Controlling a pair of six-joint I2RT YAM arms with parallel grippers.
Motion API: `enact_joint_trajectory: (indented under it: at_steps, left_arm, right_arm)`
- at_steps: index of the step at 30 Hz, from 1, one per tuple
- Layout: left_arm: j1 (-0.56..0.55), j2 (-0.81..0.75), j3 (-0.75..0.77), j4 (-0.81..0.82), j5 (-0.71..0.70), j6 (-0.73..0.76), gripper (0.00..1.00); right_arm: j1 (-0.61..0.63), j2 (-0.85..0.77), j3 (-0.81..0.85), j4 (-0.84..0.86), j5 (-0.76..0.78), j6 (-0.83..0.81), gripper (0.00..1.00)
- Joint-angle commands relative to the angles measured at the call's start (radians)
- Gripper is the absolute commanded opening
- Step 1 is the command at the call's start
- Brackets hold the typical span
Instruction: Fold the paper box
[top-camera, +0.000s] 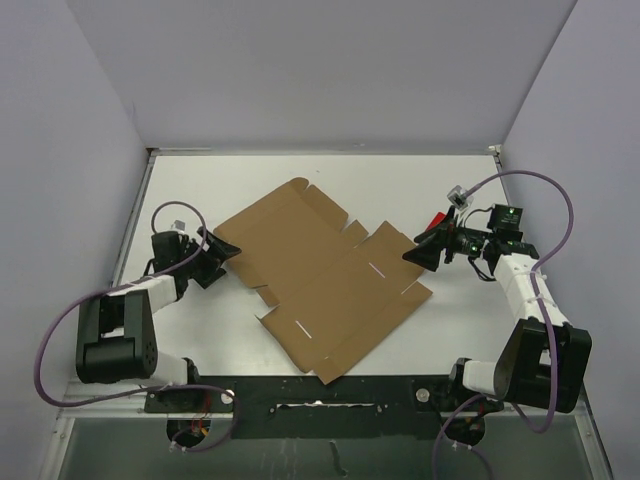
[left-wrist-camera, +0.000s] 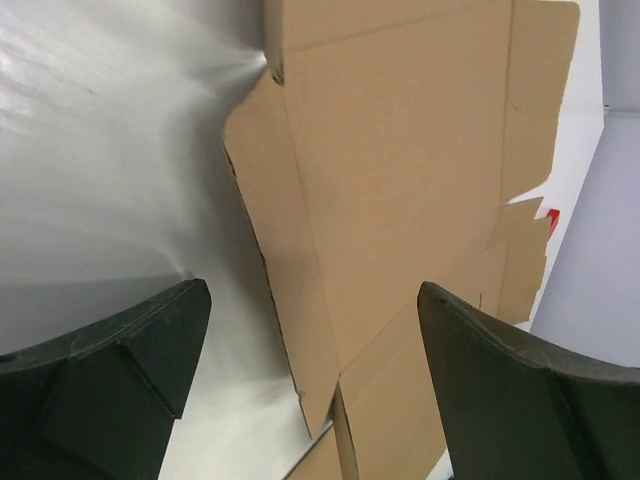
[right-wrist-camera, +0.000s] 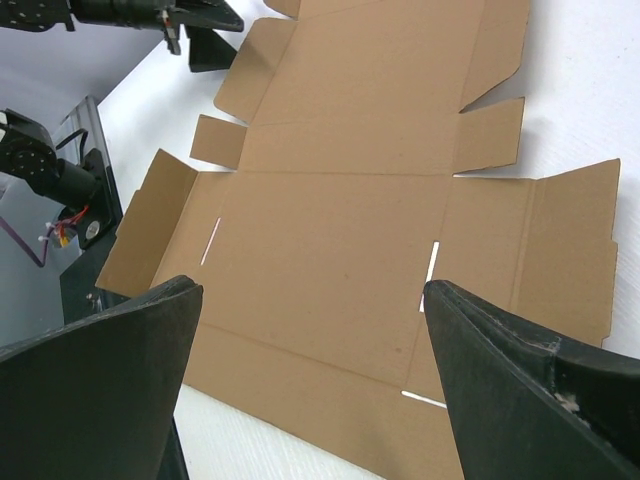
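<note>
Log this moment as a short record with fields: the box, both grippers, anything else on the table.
paper box: unfolded, spread open on the table
left gripper: jaws open, by the box's left corner, holding nothing
right gripper: jaws open, by the box's right edge, holding nothing
red object: small, just behind the right gripper, partly hidden
progress: no panel folded into a wall yet

A robot lab cell. Plain grey walls (top-camera: 320, 70) enclose a white surface (top-camera: 400, 190); cabled arms (top-camera: 115, 335) are bolted at its edge.
</note>
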Motion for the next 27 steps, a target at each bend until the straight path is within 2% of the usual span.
enact_joint_trajectory:
  at_steps: [1, 6, 10, 13, 17, 20, 27]
  left_arm:
    - [0.005, 0.110, 0.036, 0.220, 0.008, -0.006, 0.82]
    - [0.005, 0.216, 0.060, 0.327, 0.038, -0.031, 0.72]
    - [0.005, 0.270, 0.070, 0.362, 0.049, -0.038, 0.58]
    - [0.005, 0.305, 0.070, 0.403, 0.072, -0.048, 0.42]
    - [0.005, 0.324, 0.078, 0.452, 0.106, -0.051, 0.14]
    - [0.005, 0.285, 0.100, 0.454, 0.138, -0.017, 0.00]
    - [-0.011, 0.066, 0.187, 0.376, 0.179, 0.177, 0.00]
  right_arm:
    - [-0.002, -0.002, 0.015, 0.015, -0.036, -0.005, 0.98]
    - [-0.002, 0.000, 0.017, 0.014, -0.035, -0.007, 0.98]
    - [-0.002, 0.001, 0.019, 0.011, -0.034, -0.008, 0.98]
    - [-0.001, 0.003, 0.020, 0.010, -0.033, -0.009, 0.98]
    - [-0.002, 0.007, 0.023, 0.003, -0.030, -0.013, 0.98]
    - [-0.002, 0.008, 0.024, -0.002, -0.029, -0.020, 0.98]
    - [-0.002, 0.004, 0.062, -0.107, -0.064, -0.133, 0.98]
